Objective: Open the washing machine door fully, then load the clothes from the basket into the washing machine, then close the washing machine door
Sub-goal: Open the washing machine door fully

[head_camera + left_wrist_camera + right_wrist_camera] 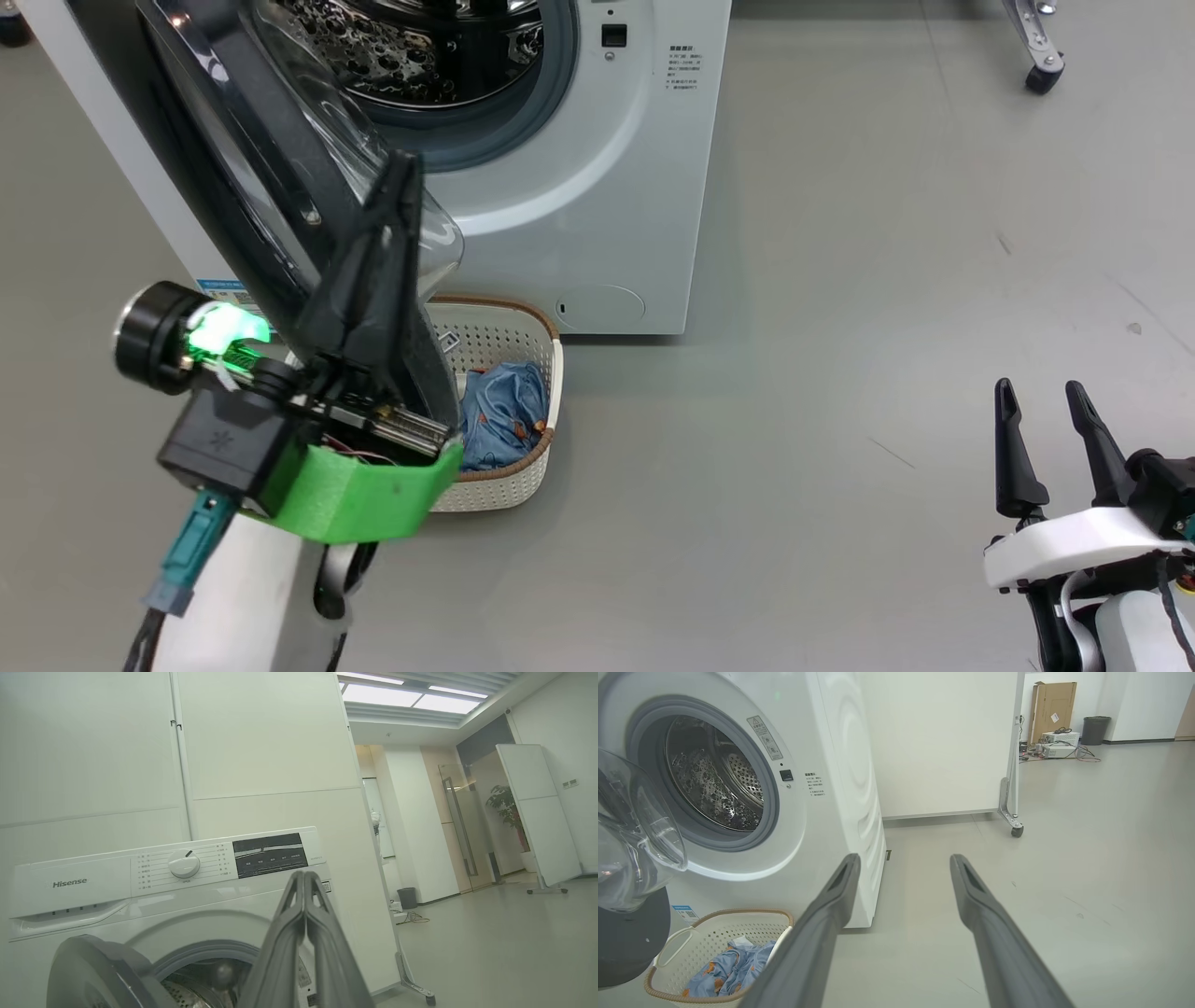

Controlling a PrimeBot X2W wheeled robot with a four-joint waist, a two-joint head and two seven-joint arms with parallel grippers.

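The white washing machine (597, 187) stands at the top of the head view, its steel drum (714, 779) exposed. The washing machine door (271, 187), black rim and clear glass bowl, is swung out to the left. My left gripper (401, 168) is shut with nothing in it and points up along the door's inner side; I cannot tell whether it touches. The cream basket (537, 467) sits on the floor below the door, with the light-blue clothes (504, 411) inside. My right gripper (1038, 392) stands open and empty at the lower right, well away from the basket.
A partition on casters (1015, 828) stands just right of the machine. A caster leg (1041, 70) is at the far right. Grey floor (840, 373) stretches between basket and right gripper. A cardboard box (1052, 707) and a bin (1094, 730) sit far back.
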